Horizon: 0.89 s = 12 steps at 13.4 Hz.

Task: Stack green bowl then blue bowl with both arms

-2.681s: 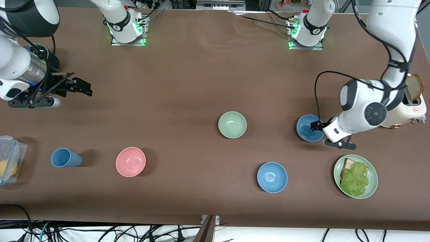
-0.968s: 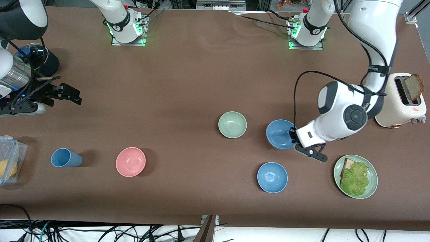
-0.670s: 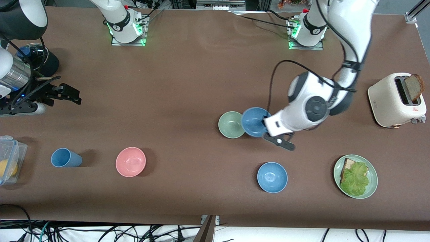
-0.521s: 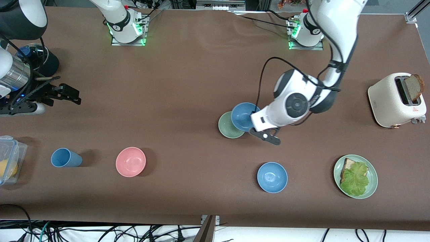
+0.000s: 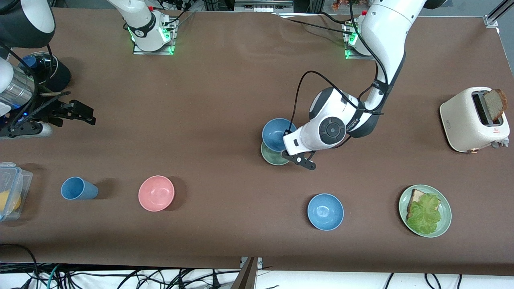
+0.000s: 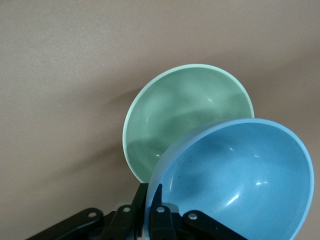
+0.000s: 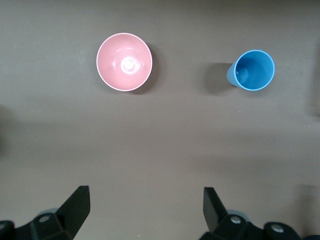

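My left gripper [image 5: 286, 141] is shut on the rim of a sky-blue bowl [image 5: 276, 134] and holds it in the air, partly over the pale green bowl [image 5: 273, 156] at mid-table. In the left wrist view the fingers [image 6: 141, 201] pinch the blue bowl's [image 6: 240, 175] rim, and the green bowl [image 6: 175, 120] lies below, half covered. A second blue bowl [image 5: 325, 211] sits nearer the front camera. My right gripper [image 5: 86, 115] waits open and empty over the right arm's end of the table; it also shows in the right wrist view [image 7: 145, 207].
A pink bowl [image 5: 156, 193] and a blue cup [image 5: 78, 188] sit toward the right arm's end. A green plate with lettuce [image 5: 425, 210] and a toaster [image 5: 474, 119] stand at the left arm's end. A clear box [image 5: 11, 188] is at the table's edge.
My left gripper has carried the blue bowl from near the toaster across the table until it is partly over the green bowl. The right arm has barely moved.
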Available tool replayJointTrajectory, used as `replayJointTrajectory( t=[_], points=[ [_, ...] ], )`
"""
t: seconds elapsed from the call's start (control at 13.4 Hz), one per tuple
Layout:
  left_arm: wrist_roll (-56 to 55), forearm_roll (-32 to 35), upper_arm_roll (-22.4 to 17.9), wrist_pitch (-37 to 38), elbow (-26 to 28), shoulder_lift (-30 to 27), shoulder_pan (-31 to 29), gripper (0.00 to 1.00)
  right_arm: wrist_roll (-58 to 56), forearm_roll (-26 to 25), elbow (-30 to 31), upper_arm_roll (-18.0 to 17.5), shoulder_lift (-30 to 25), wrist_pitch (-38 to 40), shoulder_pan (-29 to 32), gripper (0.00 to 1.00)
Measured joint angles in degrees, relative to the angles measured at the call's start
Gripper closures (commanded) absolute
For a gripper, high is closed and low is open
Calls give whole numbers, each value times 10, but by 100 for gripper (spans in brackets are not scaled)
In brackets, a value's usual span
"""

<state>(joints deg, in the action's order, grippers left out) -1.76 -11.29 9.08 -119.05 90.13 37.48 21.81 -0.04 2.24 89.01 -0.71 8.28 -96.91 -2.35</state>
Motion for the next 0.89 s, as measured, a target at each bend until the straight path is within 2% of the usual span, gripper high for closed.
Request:
replayJointTrajectory(
  t=[0.22,0.3,0.37,0.45,0.89],
  points=[
    [0,-2,-3,-17,-10,8,-2,100,0,0,0,0,0,0,0,0],
    [0,-7,-4,-30,-13,13,-2,89,0,0,0,0,0,0,0,0],
    [0,-13,-3,-42,-15,19,-1,49,0,0,0,0,0,0,0,0],
    [0,-14,-3,-48,-16,22,-1,1,0,0,0,0,0,0,0,0],
    [0,-15,-7,-45,-57,14,-12,0,0,0,0,0,0,0,0,0]
  ],
)
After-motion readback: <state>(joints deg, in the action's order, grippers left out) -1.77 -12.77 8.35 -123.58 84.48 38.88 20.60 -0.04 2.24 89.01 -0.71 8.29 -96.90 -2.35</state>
